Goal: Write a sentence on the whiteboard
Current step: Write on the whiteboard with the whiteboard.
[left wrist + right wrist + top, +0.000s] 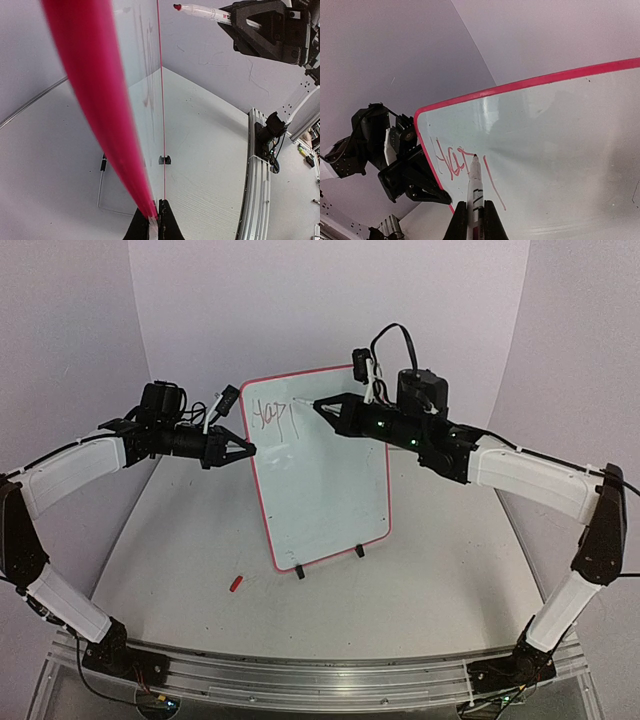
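Right fingers (462,215) hold marker (475,180) at whiteboard (560,150), elbow (600,530) bent.

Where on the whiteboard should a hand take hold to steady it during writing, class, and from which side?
Its upper left rim, from the left, pinching it front and back. The whiteboard is thin and stands nearly upright on clips, so only its edges are pinchable, and this one keeps the face clear for the marker. The left hand is shut there.
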Controlling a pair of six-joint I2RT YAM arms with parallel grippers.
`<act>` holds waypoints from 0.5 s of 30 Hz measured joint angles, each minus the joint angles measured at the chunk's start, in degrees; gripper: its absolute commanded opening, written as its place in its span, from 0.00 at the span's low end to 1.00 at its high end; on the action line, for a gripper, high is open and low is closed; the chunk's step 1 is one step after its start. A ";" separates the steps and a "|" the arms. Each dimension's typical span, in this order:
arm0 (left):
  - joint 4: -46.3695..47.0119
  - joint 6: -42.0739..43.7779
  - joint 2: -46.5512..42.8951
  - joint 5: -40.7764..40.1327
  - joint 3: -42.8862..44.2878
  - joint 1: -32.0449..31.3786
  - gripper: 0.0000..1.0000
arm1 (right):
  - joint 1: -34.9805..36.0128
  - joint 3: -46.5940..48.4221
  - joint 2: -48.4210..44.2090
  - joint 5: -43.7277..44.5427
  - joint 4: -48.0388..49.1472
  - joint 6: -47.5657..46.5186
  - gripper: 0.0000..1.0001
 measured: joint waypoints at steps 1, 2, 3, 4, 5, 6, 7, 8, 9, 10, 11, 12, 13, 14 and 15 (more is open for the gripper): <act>0.02 0.00 0.00 0.00 0.00 0.00 0.00 | 0.00 0.33 0.36 -0.03 0.06 -0.03 0.00; 0.02 0.00 0.00 0.00 0.00 0.00 0.00 | 0.00 0.68 0.87 -0.05 0.17 -0.09 0.00; 0.02 0.00 0.00 0.00 0.00 -0.02 0.00 | 0.00 0.98 1.39 -0.08 0.33 -0.12 0.00; 0.02 0.00 0.00 0.00 0.00 -0.02 0.00 | 0.00 1.23 1.83 -0.13 0.33 -0.13 0.00; 0.02 0.00 0.00 -0.01 0.00 -0.02 0.00 | 0.00 1.36 2.31 -0.14 0.39 -0.13 0.00; 0.00 -0.02 0.00 -0.03 0.00 -0.02 0.00 | 0.00 1.41 2.64 -0.16 0.37 -0.13 0.00; 0.00 -0.05 0.00 -0.08 0.00 -0.02 0.00 | 0.00 1.43 2.90 -0.26 0.36 -0.13 0.00; 0.00 -0.08 0.00 -0.13 0.00 -0.02 0.00 | 0.00 1.44 3.05 -0.34 0.37 -0.13 0.00; 0.00 -0.11 0.00 -0.15 0.00 -0.02 0.00 | 0.00 1.45 3.14 -0.34 0.39 -0.13 0.00; 0.00 -0.10 0.00 -0.13 0.00 -0.02 0.00 | 0.00 1.45 3.14 -0.26 0.40 -0.13 0.00; 0.00 -0.07 0.00 -0.13 0.00 -0.03 0.00 | 0.04 1.45 3.14 -0.04 0.41 -0.11 0.00; 0.00 -0.07 0.00 -0.14 0.00 -0.04 0.00 | 0.08 1.46 3.14 0.18 0.42 -0.04 0.00; 0.00 -0.09 0.00 -0.15 0.00 -0.04 0.00 | 0.11 1.47 3.14 0.37 0.44 0.03 0.00; 0.01 -0.12 0.00 -0.15 0.00 -0.04 0.00 | 0.16 1.45 3.14 0.72 0.46 0.08 0.00; 0.02 -0.19 0.00 -0.15 0.00 -0.04 0.00 | 0.20 1.45 3.14 1.18 0.52 0.12 0.00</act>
